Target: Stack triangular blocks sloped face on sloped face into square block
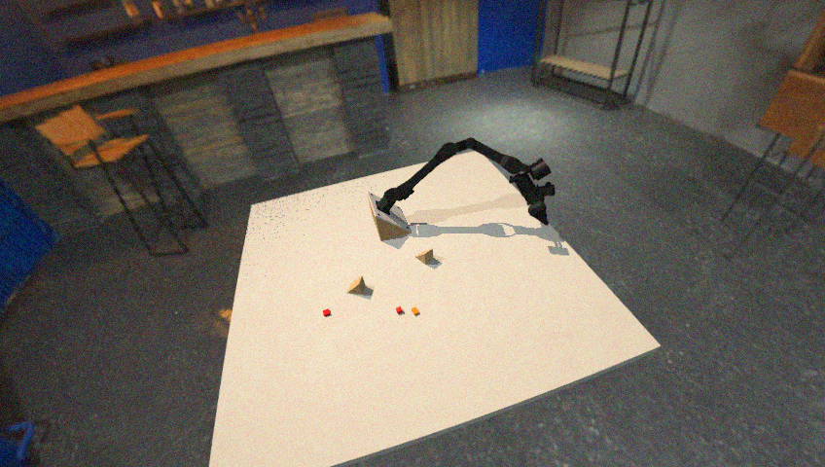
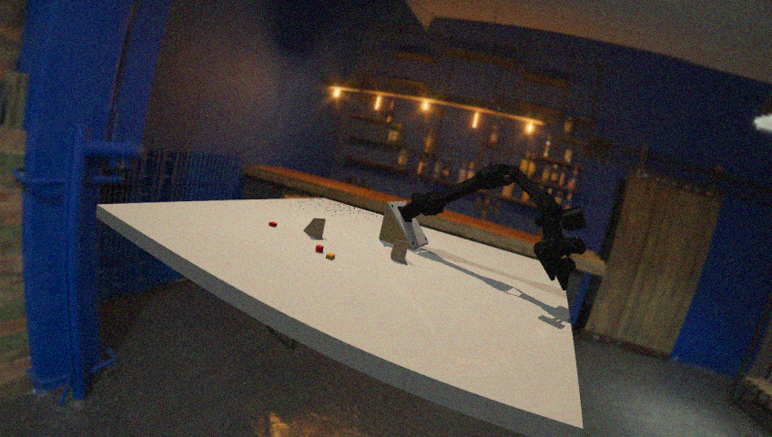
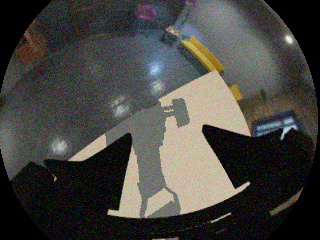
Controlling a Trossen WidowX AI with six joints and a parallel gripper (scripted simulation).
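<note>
One tan triangular block (image 1: 357,285) (image 2: 316,228) rests on the table near its middle. The other tan triangular block (image 1: 425,256) (image 2: 399,251) rests apart from it, nearer the arm's base. My gripper (image 1: 540,220) (image 2: 561,282) (image 3: 168,132) is open with nothing between its fingers. It hangs above the table's far right edge in the top view, well away from both blocks. Neither block shows in the wrist view.
The white table (image 1: 463,370) (image 2: 460,335) (image 3: 200,165) also bears a red cube (image 1: 326,312) (image 2: 272,224), a second red cube (image 1: 399,309) (image 2: 319,248) and an orange cube (image 1: 414,311) (image 2: 330,256). The arm's wedge-shaped base (image 1: 391,230) (image 2: 391,229) stands behind the blocks.
</note>
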